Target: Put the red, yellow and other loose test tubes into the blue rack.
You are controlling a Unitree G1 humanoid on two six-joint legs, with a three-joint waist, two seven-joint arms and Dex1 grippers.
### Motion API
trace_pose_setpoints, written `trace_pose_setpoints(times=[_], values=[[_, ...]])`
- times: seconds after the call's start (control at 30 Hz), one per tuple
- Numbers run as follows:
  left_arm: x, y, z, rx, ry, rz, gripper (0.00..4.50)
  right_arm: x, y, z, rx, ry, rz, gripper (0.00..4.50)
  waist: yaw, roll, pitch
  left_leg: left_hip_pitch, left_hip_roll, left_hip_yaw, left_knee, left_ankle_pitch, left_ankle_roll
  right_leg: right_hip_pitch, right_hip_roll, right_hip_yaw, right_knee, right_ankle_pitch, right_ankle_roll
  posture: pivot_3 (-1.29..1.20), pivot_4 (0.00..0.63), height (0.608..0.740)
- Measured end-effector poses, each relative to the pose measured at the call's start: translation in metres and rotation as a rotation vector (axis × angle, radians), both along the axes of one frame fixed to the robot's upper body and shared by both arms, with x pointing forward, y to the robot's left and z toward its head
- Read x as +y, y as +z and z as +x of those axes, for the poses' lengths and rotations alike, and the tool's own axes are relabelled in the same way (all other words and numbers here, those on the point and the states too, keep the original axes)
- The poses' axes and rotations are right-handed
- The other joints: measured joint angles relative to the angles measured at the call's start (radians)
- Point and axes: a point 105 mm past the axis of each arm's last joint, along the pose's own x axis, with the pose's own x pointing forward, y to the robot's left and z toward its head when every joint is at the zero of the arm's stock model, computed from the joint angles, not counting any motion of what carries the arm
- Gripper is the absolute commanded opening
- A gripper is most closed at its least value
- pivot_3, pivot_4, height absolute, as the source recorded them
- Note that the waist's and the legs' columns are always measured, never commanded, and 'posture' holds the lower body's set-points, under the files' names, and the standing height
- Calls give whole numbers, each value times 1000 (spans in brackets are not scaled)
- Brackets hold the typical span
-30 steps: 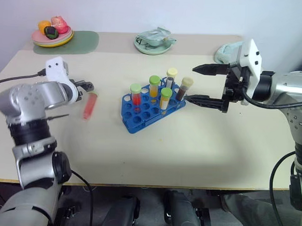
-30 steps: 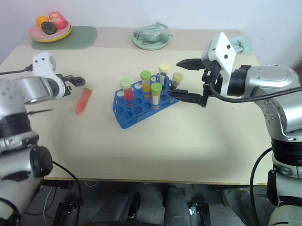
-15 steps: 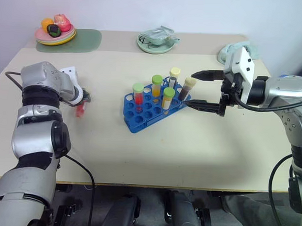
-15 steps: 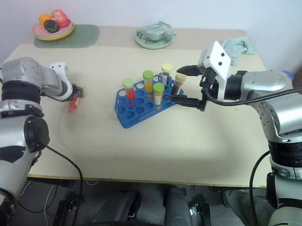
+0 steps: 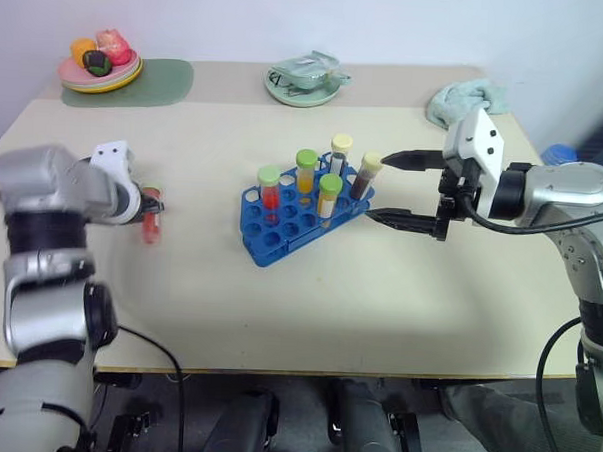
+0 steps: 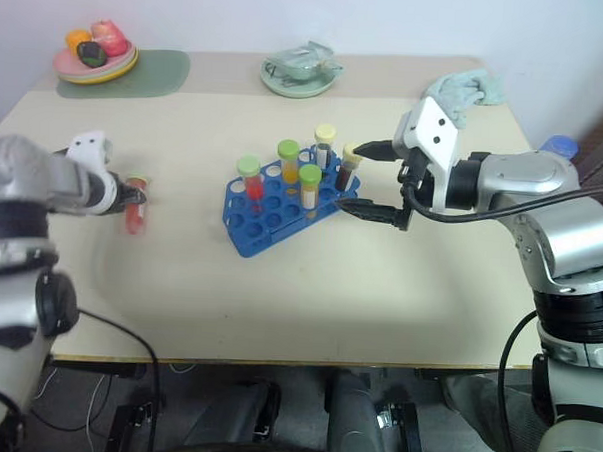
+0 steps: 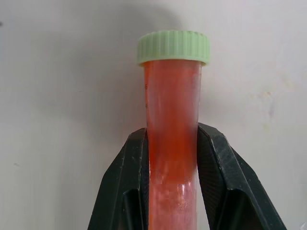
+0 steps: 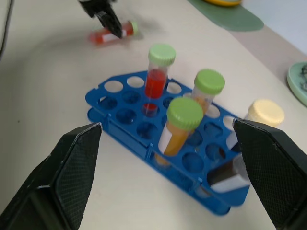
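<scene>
Left gripper clamps the red tube, well left of the blue rack

The red tube [image 7: 171, 143] sits pinched between the left gripper [image 5: 148, 205] fingers, seemingly low over the table [image 5: 308, 296]. The right gripper [image 5: 395, 190], jaws wide apart, hangs just right of the blue rack [image 5: 281, 225], pointing toward it.

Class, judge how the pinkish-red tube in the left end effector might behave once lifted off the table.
The pinkish-red tube looks smooth and round, so it may slip between the left end effector's fingers or roll if dropped. Being mostly full of liquid, it is probably weighty for its size.
</scene>
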Motion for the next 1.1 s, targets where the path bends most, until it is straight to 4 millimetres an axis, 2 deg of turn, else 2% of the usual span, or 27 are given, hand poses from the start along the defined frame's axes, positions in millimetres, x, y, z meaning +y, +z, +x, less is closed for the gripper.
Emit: trace_pose_setpoints(times=[0.07, 0.13, 0.23, 0.33, 0.47, 0.57, 0.73, 0.87, 1.1], values=[[-27, 22, -16, -291, -221, -152, 802, -1, -1, 0, 1, -9, 10, 4500, 1, 0, 0, 0, 0, 0, 0, 0, 0, 0, 0, 0, -1, 0, 0, 0, 150, 740], [-49, 39, -44, -474, -429, -170, 802, 0, -2, 0, -2, -11, 29, 4500, 3, 0, 0, 0, 1, 0, 0, 0, 0, 1, 0, 0, -1, 1, -1, 0, 150, 740], [-61, 48, -65, -619, -543, -118, 802, 1, -3, -1, -9, -24, 49, 4500, 7, 2, -1, 5, 1, 1, 0, 1, -1, 5, 1, 0, -2, 1, -2, 0, 150, 740], [-80, 61, -68, -790, -596, -186, 802, 4, -8, -5, 0, -35, 77, 4500, 27, 1, -1, 8, 2, 1, -1, 1, -1, 10, 2, 0, -3, 2, -3, 0, 150, 740], [-104, 65, -67, -927, -704, -203, 802, 0, -16, -11, 10, -100, 112, 4500, 29, 1, -1, 10, 2, 2, -1, 0, 0, 12, 2, 0, -5, 2, -3, 0, 150, 740], [-126, 56, -64, -987, -810, -260, 802, -7, -27, -17, 25, -191, 149, 4500, 29, 1, -1, 10, 2, 2, -2, 0, 1, 12, 2, 0, -6, 2, -3, 0, 150, 740], [-150, 49, -47, -1035, -862, -303, 802, -16, -38, -30, 36, -308, 188, 4500, 29, 1, -1, 12, 4, 3, -2, 0, 1, 13, 3, 0, -5, 2, -3, 0, 150, 740], [-159, 34, -29, -1043, -837, -304, 802, -27, -55, -46, 83, -388, 184, 4500, 28, 1, -1, 12, 4, 4, -2, 0, 1, 13, 3, 0, -6, 2, -3, 0, 150, 740], [-173, 16, -14, -1040, -858, -299, 802, -35, -64, -67, 111, -439, 175, 4500, 25, 0, -1, 12, 4, 5, -2, 0, 1, 14, 4, 1, -5, 2, -2, 0, 150, 740]])
